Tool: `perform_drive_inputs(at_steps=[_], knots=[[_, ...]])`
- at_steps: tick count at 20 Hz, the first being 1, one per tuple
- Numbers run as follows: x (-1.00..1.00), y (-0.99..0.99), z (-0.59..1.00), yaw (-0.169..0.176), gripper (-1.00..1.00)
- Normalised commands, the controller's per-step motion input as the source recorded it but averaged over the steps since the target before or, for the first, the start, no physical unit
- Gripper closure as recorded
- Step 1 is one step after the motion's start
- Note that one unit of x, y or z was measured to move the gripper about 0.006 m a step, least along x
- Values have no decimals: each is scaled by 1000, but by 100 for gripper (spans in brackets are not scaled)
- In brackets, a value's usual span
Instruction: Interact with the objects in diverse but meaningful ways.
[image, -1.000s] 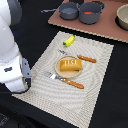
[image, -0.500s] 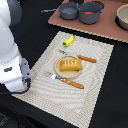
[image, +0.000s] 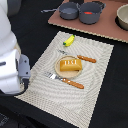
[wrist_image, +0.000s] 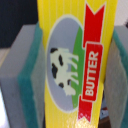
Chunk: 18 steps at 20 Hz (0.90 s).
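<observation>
I grip the butter box (wrist_image: 75, 60) between padded fingers (wrist_image: 27, 85), lifted for carrying toward the placemat (image: 95, 100).

Two grey pots (image: 69, 10) (image: 90, 12), one tomato (image: 88, 11), one bread loaf (image: 70, 65), one banana (image: 69, 40), one butter box (wrist_image: 75, 60), one plate (image: 57, 70), one fork (image: 65, 80), one knife (image: 82, 58), one placemat (image: 95, 95)
</observation>
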Motion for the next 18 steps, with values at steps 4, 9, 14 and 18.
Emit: perform_drive_inputs(at_steps=[4,9,14,18], knots=[[911,0,639,-53,100],[929,0,359,-46,100],[961,0,179,-35,100],[969,-20,85,-35,100]])
